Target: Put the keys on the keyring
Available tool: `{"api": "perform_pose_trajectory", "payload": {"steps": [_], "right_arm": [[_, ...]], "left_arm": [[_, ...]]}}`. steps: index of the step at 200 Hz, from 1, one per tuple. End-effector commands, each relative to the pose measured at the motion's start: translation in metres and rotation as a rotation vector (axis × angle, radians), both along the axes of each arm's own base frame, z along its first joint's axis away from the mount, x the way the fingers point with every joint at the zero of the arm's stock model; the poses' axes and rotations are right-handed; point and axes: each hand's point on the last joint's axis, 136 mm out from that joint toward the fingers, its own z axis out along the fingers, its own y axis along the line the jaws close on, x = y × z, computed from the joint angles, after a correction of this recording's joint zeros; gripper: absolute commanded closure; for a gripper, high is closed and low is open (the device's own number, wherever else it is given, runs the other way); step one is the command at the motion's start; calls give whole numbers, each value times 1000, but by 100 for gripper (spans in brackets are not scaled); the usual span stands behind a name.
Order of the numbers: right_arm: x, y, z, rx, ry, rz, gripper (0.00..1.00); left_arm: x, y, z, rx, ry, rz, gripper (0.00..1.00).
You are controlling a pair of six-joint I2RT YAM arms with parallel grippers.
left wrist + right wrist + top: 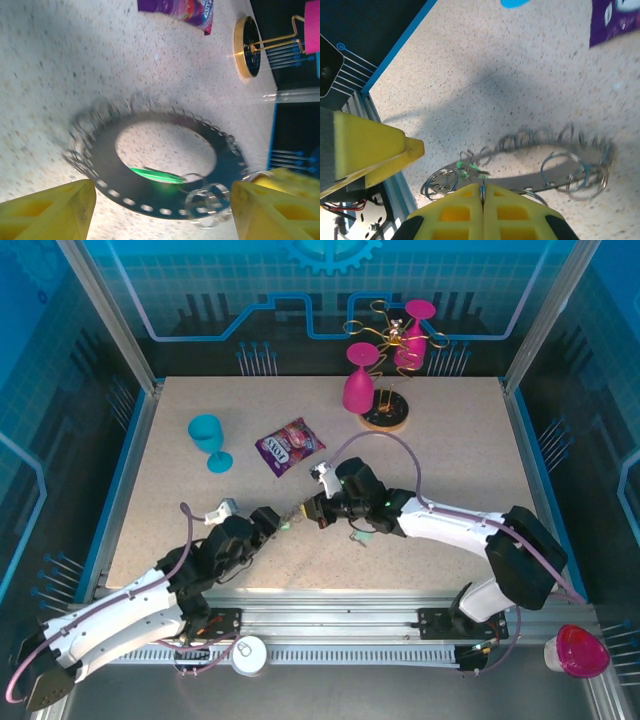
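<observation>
The keyring [150,196], a dark flat ring fringed with wire loops, hangs blurred between my two grippers, and the table shows through its hole. A green-headed key [155,175] lies across its inner edge. My left gripper [162,194] is open, its yellow fingers [50,210] on either side of the ring without touching it. My right gripper [482,191] is shut on a thin wire loop of the keyring [520,176], right beside the green key [469,169]. From above, the left gripper [272,522] and right gripper [318,510] face each other near the table's middle. A pale grey-green key [362,535] lies beside the right arm.
A purple snack packet [290,445] lies behind the grippers and a teal cup [208,440] stands to its left. The glass rack on its round wooden base [385,418] holds pink glasses [358,390] at the back. A pink cup [578,650] sits off the table, front right.
</observation>
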Motion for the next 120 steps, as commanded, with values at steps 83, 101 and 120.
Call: {"api": "perform_pose_trajectory", "payload": {"steps": [83, 101, 120], "right_arm": [[-13, -21, 59, 71, -398, 509, 100], [-20, -24, 61, 86, -446, 563, 100], [-26, -24, 63, 106, -481, 609, 100]], "left_arm": [[26, -28, 58, 775, -628, -685, 59], [22, -42, 60, 812, -705, -786, 63], [17, -55, 64, 817, -795, -869, 64]]}}
